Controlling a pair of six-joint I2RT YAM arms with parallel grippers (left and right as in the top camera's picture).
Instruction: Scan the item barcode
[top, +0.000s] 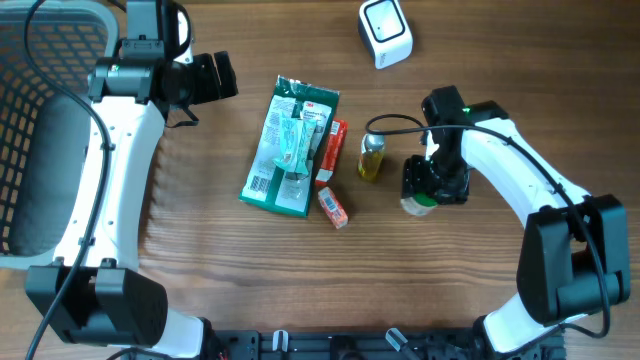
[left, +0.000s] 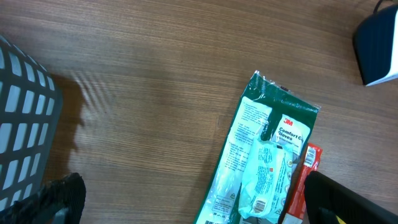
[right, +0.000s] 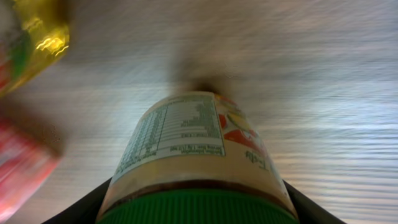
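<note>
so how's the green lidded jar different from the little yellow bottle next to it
The jar looks wider, with a green lid and a pale printed label; the bottle is slimmer and yellow-gold. The jar sits between the fingers of the right tool; the bottle stands free, to the jar's left in the overhead view. Only the bottle stands on the wooden table; the jar is held by the tool.

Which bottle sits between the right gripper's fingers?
The green-capped jar, flanked by the fingers of the right gripper; the yellow bottle stands beside it, outside them.
</note>
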